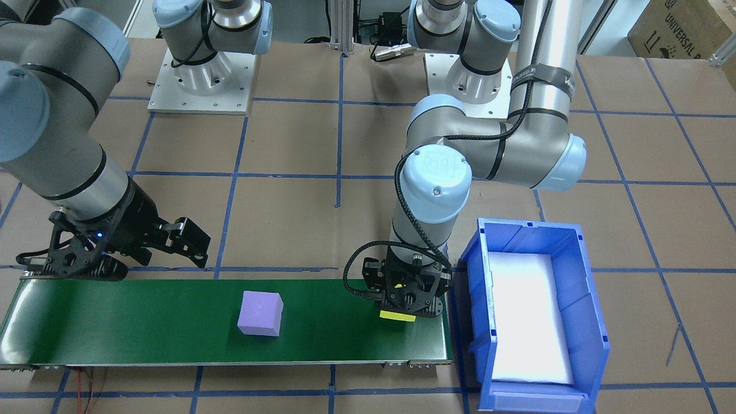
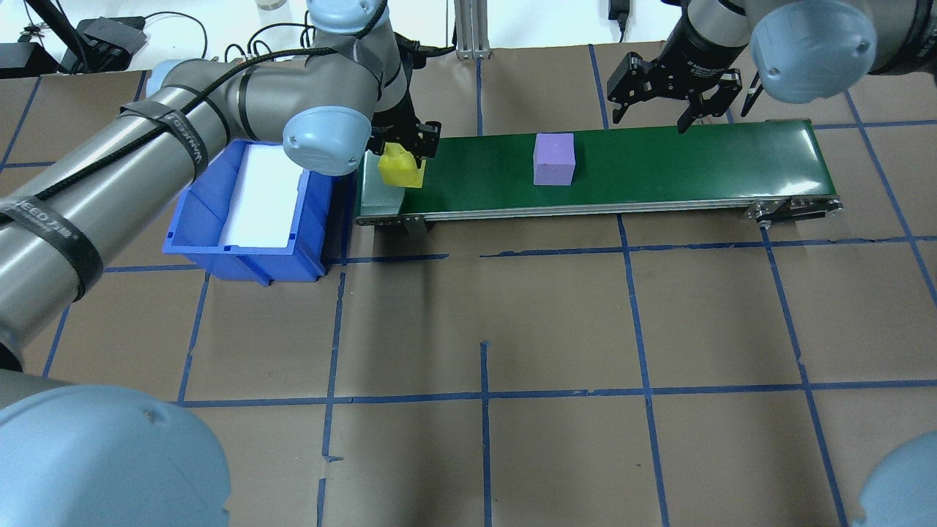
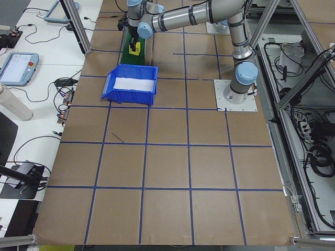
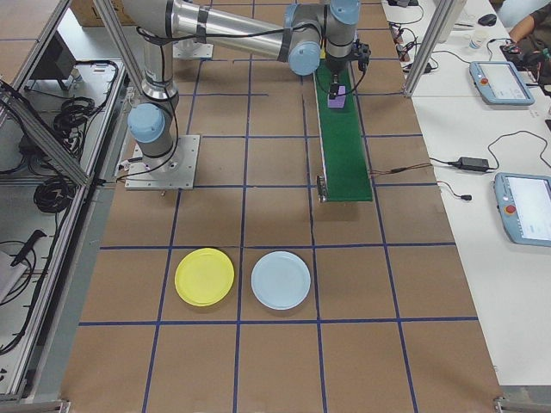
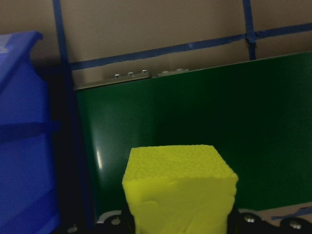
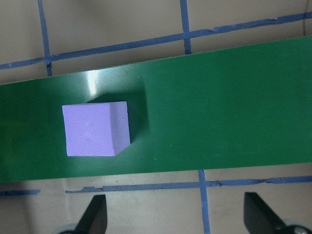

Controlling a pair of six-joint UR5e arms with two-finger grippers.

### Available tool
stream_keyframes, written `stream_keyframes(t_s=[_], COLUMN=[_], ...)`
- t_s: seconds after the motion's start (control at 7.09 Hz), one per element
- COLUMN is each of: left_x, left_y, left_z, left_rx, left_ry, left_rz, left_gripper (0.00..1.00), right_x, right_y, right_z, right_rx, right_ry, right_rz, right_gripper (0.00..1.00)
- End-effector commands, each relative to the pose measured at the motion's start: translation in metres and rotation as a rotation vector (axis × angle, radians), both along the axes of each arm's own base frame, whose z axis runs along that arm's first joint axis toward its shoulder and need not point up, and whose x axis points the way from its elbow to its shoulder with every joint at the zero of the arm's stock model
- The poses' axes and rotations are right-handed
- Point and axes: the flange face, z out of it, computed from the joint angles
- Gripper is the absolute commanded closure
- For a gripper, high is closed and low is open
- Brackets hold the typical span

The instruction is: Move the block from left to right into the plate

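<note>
Your left gripper (image 2: 403,152): jaws clamped on yellow block (image 2: 400,169) at green belt (image 2: 659,172) end, beside blue bin (image 2: 192,219). Your right gripper (image 2: 651,117): jaws apart, empty, above belt's far edge. Purple block (image 2: 553,158) rests mid-belt. Yellow plate (image 4: 204,276) sits well apart, beside pale blue plate (image 4: 281,280).

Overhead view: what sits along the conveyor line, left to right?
Blue bin → yellow block in the left gripper → purple block → right gripper, open above the belt's far edge.

I see a yellow block (image 5: 179,187) of rough, porous foam, a glossy green belt (image 6: 219,112), a smooth plastic bin (image 2: 252,241) — matt brown paper worktop (image 2: 483,307).
</note>
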Motion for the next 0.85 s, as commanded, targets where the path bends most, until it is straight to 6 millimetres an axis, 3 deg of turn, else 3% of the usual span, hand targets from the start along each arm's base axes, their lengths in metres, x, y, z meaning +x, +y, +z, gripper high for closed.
stream_keyframes(t_s=[0.0, 0.28, 0.42, 0.56, 0.71], left_x=[-0.004, -0.002, -0.001, -0.001, -0.001], left_y=[0.001, -0.002, -0.003, -0.002, -0.002], left_z=[-0.015, -0.010, -0.009, -0.012, -0.012], left_rx=[0.012, -0.015, -0.021, -0.017, -0.016], left_ry=[-0.004, -0.029, -0.028, -0.029, -0.030], left_rz=[0.016, 0.020, 0.022, 0.028, 0.028], left_gripper=[0.75, 0.75, 0.69, 0.56, 0.01], right_x=[0.000, 0.003, 0.003, -0.001, -0.002], right_y=[-0.023, -0.036, -0.039, -0.048, -0.060], right_z=[-0.038, -0.072, -0.077, -0.081, -0.086], right_rx=[0.006, 0.034, 0.043, 0.039, 0.036], right_ry=[-0.019, -0.063, -0.079, -0.079, -0.079], right_rz=[-0.022, -0.028, -0.047, -0.052, -0.052], right_gripper=[0.00, 0.00, 0.00, 0.00, 0.00])
